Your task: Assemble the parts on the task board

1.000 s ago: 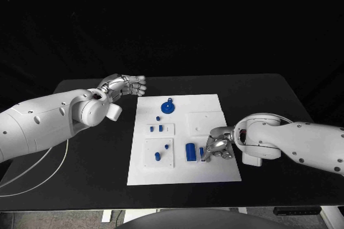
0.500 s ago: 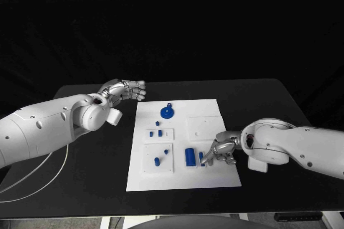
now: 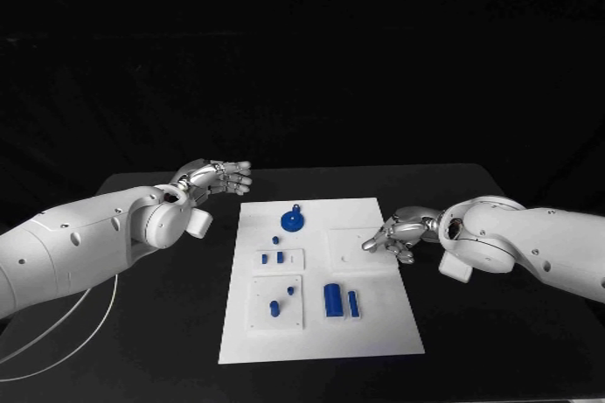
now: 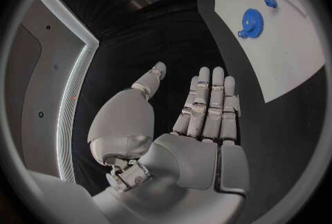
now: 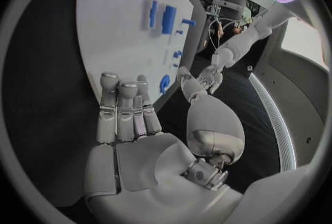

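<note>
Scene: a two-armed robot faces the white task board (image 3: 378, 333) on a black worktop (image 3: 504, 333).
Right hand: the right hand (image 3: 401, 234) hovers at the board's right edge, above the upper right square plate; fingers loosely extended, holding nothing.
Left hand: the left hand (image 3: 217, 176) sits off the board near its far left corner, palm open and fingers straight in its wrist view, empty.
Parts: a blue gear (image 3: 293, 218) lies near the board's far end; two small pegs (image 3: 271, 257) stand in the middle left plate; two more blue pieces (image 3: 282, 300) sit in the near left plate; a wide blue block (image 3: 333, 300) and a slimmer bar (image 3: 353, 304) lie side by side toward the near edge.
Step in hand: the right hand is drawing back after letting go of the slimmer bar; no part is gripped now.
Doing it well: keep the withdrawing hand clear of the released bar, and avoid nudging its neighbour, since block and bar lie just beside each other.
</note>
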